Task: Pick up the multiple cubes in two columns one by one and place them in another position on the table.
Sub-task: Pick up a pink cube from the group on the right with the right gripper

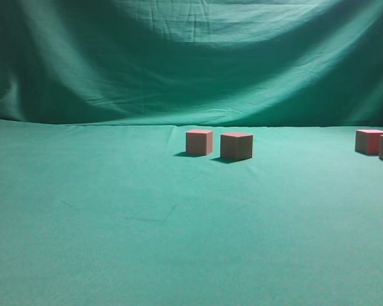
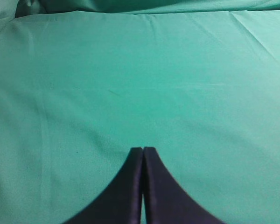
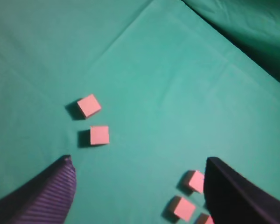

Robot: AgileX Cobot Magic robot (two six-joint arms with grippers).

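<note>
Left gripper [image 2: 143, 150] closed, empty; right gripper [image 3: 137, 161] wide open above cubes [image 3: 99, 135].

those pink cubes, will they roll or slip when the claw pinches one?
Rolling looks unlikely: the cubes sit flat-faced and sharp-edged on the table. Their matte faces probably grip well. They look rigid, so a pinch from the open right claw shouldn't deform them; weight can't be judged.

Two cubes [image 1: 218, 144] mid-table [image 1: 115, 223], others [image 1: 376, 144] far right
</note>
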